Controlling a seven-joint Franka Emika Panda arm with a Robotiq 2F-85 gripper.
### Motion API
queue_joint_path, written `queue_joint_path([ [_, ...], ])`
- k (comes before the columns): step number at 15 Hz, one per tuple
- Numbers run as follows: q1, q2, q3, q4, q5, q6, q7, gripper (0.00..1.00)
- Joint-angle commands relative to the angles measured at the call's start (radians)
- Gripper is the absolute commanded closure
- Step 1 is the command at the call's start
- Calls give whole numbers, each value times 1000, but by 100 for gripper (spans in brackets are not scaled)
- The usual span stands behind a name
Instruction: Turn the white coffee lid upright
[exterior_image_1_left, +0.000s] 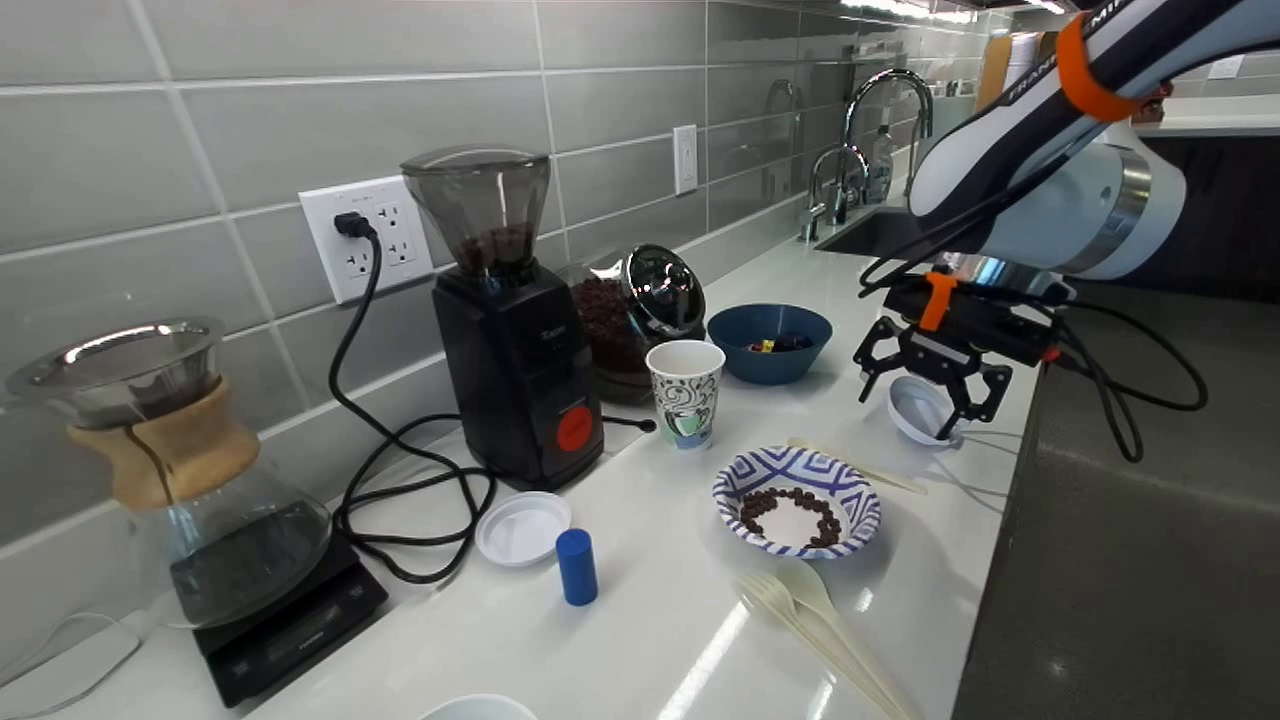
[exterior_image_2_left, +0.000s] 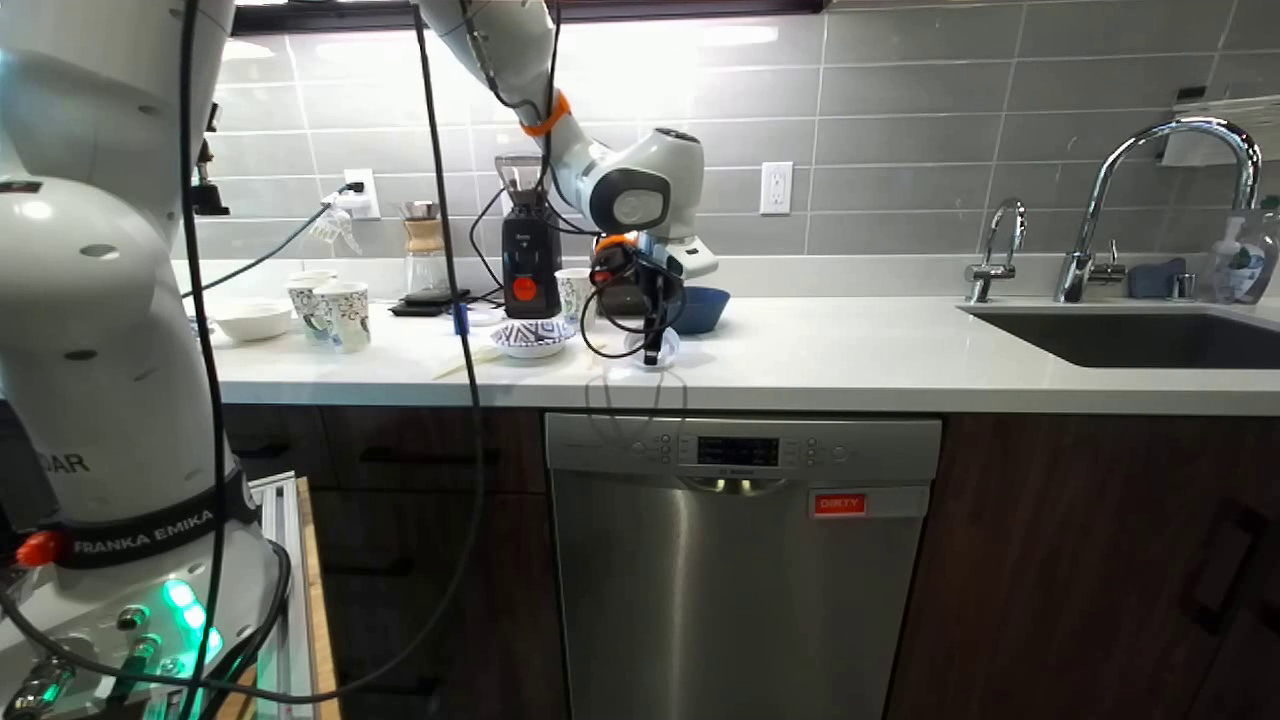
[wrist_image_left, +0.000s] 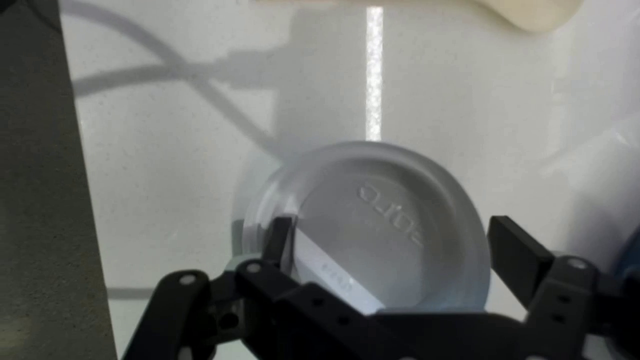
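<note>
Since the gripper (wrist_image_left: 392, 225) is spread wide, one finger over the white coffee lid (wrist_image_left: 370, 185) and its mate outside the rim, at lower centre of the wrist view, I'd guess it's to tip the edge; contact I can't tell. The counter (wrist_image_left: 165, 200) ends at frame left, and the blue bowl (exterior_image_1_left: 766, 367), right of centre in an exterior view, may crowd the turn.

smooth embossed plastic on white coffee lid (wrist_image_left: 370, 227) | gloss on counter (exterior_image_2_left: 850, 340) | polished metal on tall faucet (exterior_image_2_left: 1205, 124) | brushed metal on dishwasher (exterior_image_2_left: 740, 590) | paper on patterned cup (exterior_image_1_left: 686, 395) | wood on carafe collar (exterior_image_1_left: 195, 440)
</note>
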Motion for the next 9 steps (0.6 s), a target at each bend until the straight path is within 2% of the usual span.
queue_joint_path([
  [1,5,10,-11,16,-19,-25,15,0],
  [2,5,10,-11,16,-18,-20,14,25],
  [3,3,9,-10,16,-15,-23,10,26],
  [9,4,-2,-14,16,-17,-16,13,69],
])
